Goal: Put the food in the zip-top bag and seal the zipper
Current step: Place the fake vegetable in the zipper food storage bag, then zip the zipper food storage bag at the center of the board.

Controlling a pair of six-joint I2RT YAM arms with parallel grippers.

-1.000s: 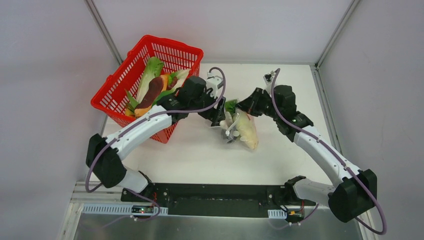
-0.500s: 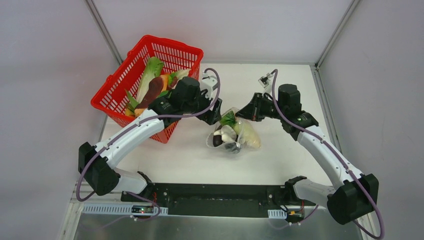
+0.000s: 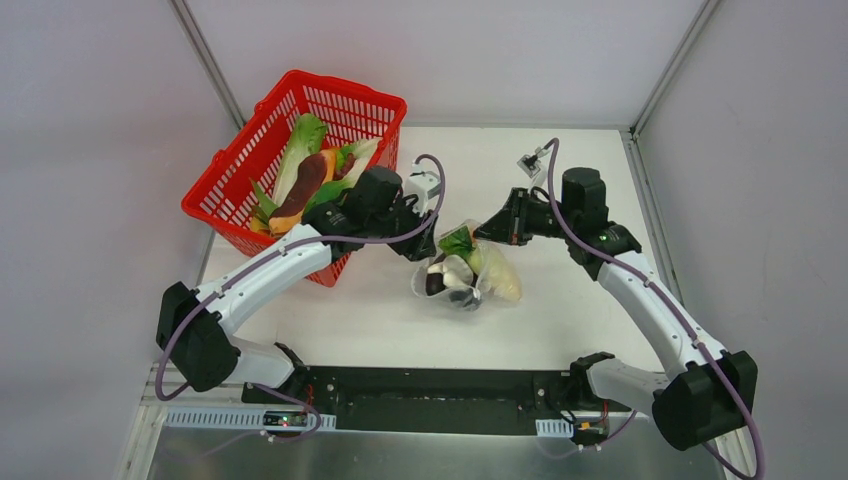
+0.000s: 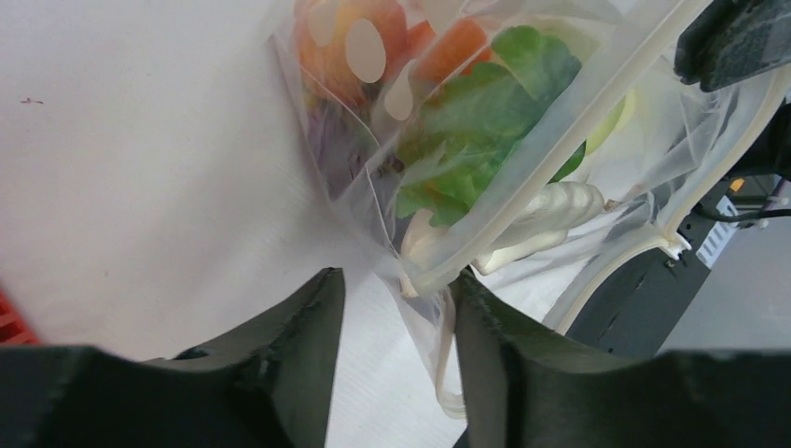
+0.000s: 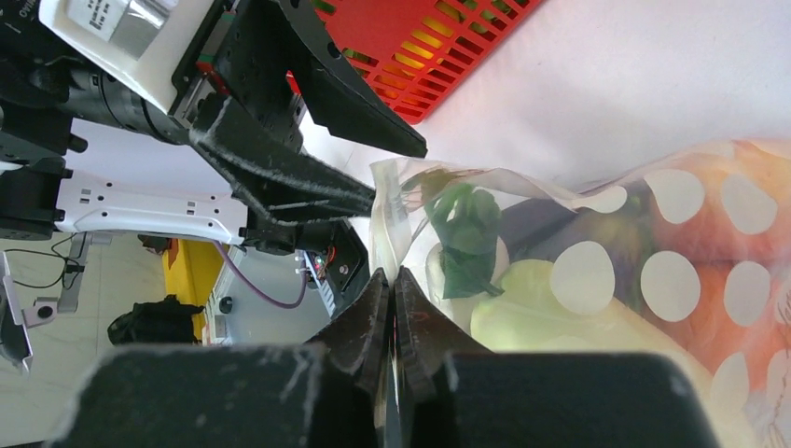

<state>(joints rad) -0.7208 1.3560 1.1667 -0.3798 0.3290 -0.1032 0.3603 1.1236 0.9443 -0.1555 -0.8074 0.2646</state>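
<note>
The zip-top bag [image 3: 466, 276] lies on the table between my arms, filled with food: a green leafy piece [image 3: 460, 240], a pale radish [image 3: 502, 282] and a dark eggplant [image 3: 435, 284]. My right gripper [image 3: 487, 232] is shut on the bag's upper edge [image 5: 390, 245]. At the bag's left corner my left gripper [image 4: 396, 285] is open. The end of the zipper [image 4: 560, 140] sits between its fingers, close against the right finger [image 4: 485, 327]. Through the plastic an orange fruit [image 4: 350, 42] shows behind the leaf [image 4: 466, 121].
A red mesh basket [image 3: 235, 150] stands at the back left, right behind my left arm, with more produce in it, among it lettuce [image 3: 305, 133] and an eggplant [image 3: 302, 182]. Grey walls close the table's back and sides.
The bag has come down and settled flatter, a little to the left. My left gripper drew back off it, then came to its left corner with narrower jaws. The right grip held.
</note>
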